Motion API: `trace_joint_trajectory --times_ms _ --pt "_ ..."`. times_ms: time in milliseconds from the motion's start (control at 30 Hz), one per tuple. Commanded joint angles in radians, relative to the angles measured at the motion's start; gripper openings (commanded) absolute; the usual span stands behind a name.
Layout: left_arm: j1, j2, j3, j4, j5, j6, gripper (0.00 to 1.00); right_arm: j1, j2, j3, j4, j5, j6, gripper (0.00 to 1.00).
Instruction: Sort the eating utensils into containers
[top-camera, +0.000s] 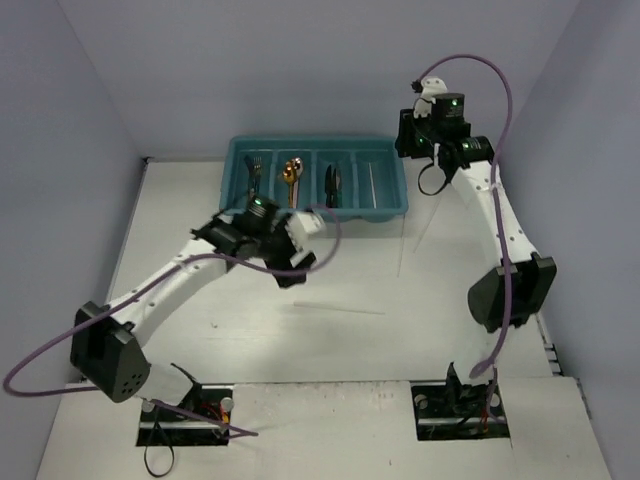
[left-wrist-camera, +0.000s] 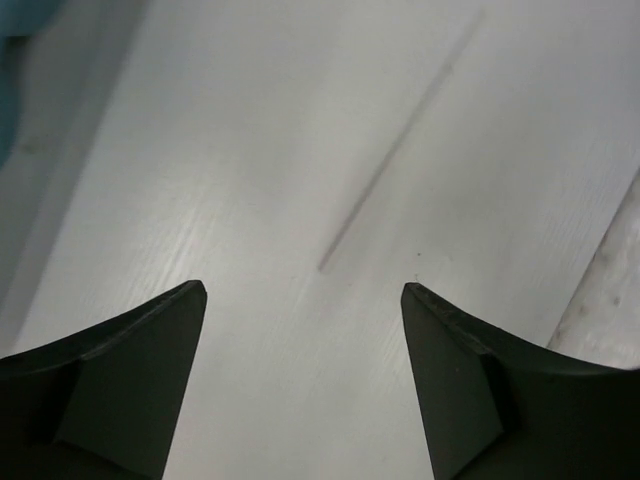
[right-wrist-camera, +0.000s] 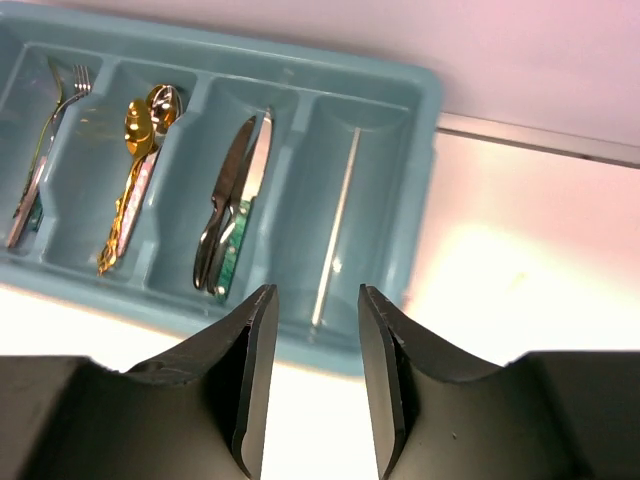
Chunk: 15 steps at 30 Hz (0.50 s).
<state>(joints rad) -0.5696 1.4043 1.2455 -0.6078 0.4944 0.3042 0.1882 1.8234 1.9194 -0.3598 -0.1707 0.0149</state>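
The teal-blue rectangular plastic cutlery tray (top-camera: 316, 141) sits at the far side of the white table (top-camera: 350, 350). Its four compartments hold, from left to right, silver forks (right-wrist-camera: 40, 150), gold spoons (right-wrist-camera: 135, 150), dark knives (right-wrist-camera: 235, 200) and a sorted thin pale stick (right-wrist-camera: 337, 225). A loose thin pale stick (left-wrist-camera: 400, 150) lies on the table (blurred in the left wrist view), ahead of the left gripper (left-wrist-camera: 305, 290), whose fingers are spread wide with nothing between them. The right gripper (right-wrist-camera: 313, 290) hovers at the tray's right end, fingers slightly apart and empty.
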Motion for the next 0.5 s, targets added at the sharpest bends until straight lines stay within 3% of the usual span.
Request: trace_joint_trajectory --times_ms 0,167,467 --pt "-0.082 0.143 -0.02 -0.091 -0.017 0.328 0.68 -0.058 -0.114 -0.122 0.033 -0.004 -0.022 0.35" --pt "-0.111 0.258 0.015 -0.124 0.046 0.513 0.63 -0.132 -0.238 -0.248 0.039 -0.072 -0.031 0.36" --pt "-0.188 0.427 0.076 -0.139 -0.078 0.56 0.61 -0.156 -0.303 -0.352 0.042 -0.062 -0.039 0.36"
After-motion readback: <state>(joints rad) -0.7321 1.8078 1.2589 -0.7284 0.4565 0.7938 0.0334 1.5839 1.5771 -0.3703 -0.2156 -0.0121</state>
